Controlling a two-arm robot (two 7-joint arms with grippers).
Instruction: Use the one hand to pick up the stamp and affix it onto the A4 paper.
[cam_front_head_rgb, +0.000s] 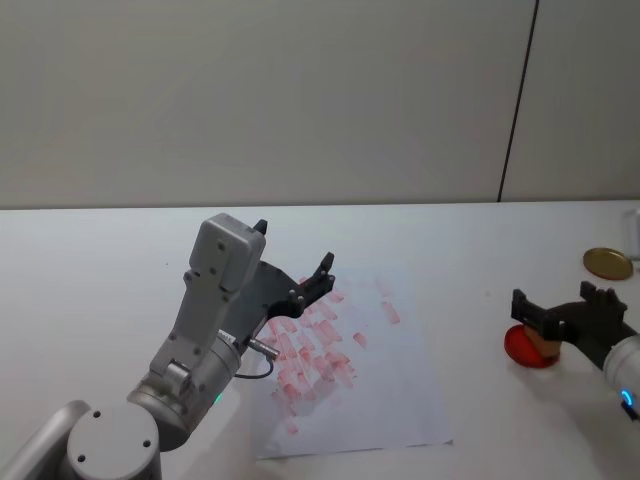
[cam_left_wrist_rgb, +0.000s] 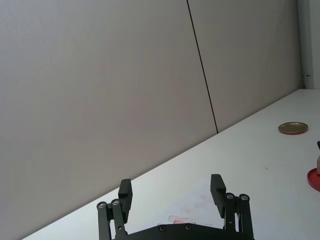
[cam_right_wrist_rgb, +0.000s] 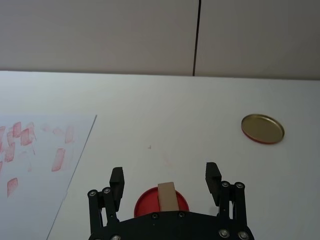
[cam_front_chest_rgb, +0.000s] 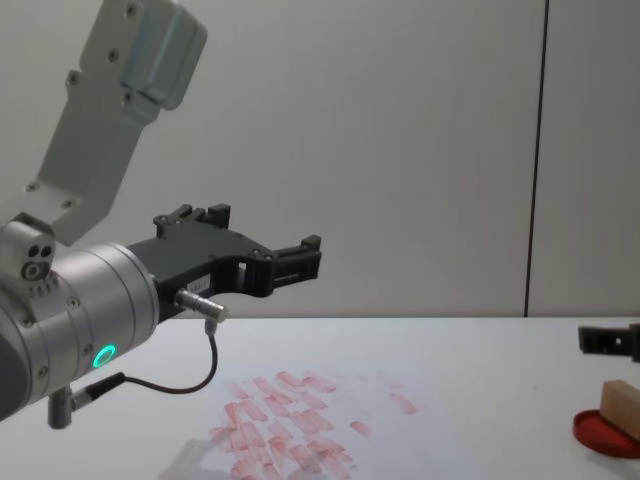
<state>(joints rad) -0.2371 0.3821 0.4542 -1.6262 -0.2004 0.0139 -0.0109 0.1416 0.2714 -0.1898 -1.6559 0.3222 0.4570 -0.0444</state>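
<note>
The stamp (cam_right_wrist_rgb: 167, 196), a tan wooden block, stands upright on the round red ink pad (cam_right_wrist_rgb: 145, 204) at the table's right. My right gripper (cam_right_wrist_rgb: 165, 176) is open and above it, its fingers not yet down around it. The head view shows the same: right gripper (cam_front_head_rgb: 553, 300) above the stamp (cam_front_head_rgb: 545, 346). The stamp (cam_front_chest_rgb: 620, 402) also shows from the side in the chest view. The A4 paper (cam_front_head_rgb: 400, 390), covered with pinkish-red prints, lies mid-table. My left gripper (cam_front_head_rgb: 294, 243) hangs open and empty above the paper's left part.
A gold round lid (cam_front_head_rgb: 608, 263) lies on the table behind the ink pad (cam_front_head_rgb: 520, 347), near the right edge. The left arm's body (cam_front_head_rgb: 215, 300) rises over the paper's left side. A grey wall runs behind the white table.
</note>
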